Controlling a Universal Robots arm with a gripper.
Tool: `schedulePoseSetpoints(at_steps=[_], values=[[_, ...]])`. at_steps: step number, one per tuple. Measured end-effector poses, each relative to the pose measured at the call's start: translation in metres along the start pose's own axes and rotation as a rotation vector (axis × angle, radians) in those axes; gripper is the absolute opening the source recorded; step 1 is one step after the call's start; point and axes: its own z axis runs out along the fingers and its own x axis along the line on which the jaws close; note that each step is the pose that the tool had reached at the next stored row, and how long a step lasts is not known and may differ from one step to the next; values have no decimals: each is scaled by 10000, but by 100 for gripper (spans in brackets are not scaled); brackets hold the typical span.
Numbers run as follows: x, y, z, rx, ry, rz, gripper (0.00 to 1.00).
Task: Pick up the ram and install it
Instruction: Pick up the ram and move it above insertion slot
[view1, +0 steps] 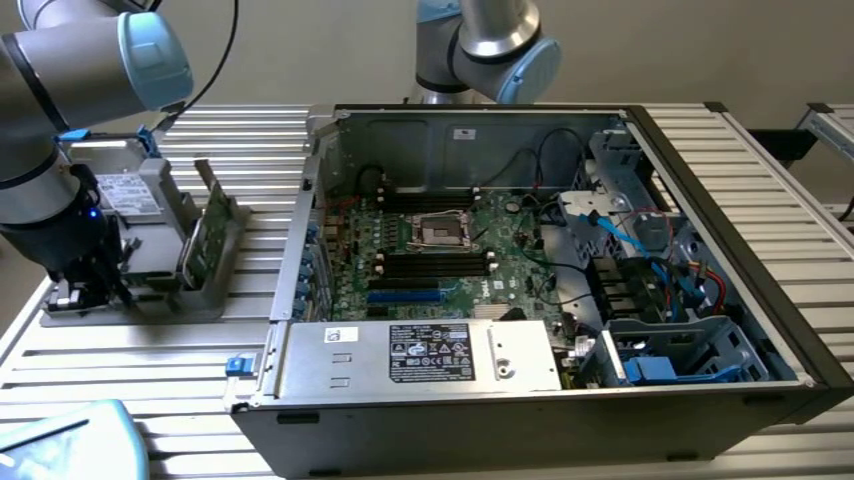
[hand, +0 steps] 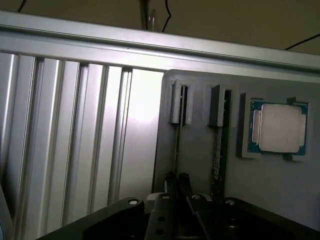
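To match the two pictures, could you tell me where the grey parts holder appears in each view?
Exterior view: the grey parts holder sits at the exterior view's left, beside the open computer case.
Wrist view: the holder lies ahead of the camera, carrying the square processor chip.
Shared landmark: the ribbed aluminium table beneath it.

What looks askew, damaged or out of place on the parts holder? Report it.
Nothing stands out. The ram stands straight in its slot with the gripper closed on its edge; the processor lies flat in its recess.
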Motion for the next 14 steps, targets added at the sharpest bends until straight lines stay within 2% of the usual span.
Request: schedulePoseSetpoints(at_steps=[3,9,14], values=[[0,0,-9,-16,-5,1,13],[1,2,-79,-120,-13,8,13],[5,-3,-102,-165,-16,9,13]])
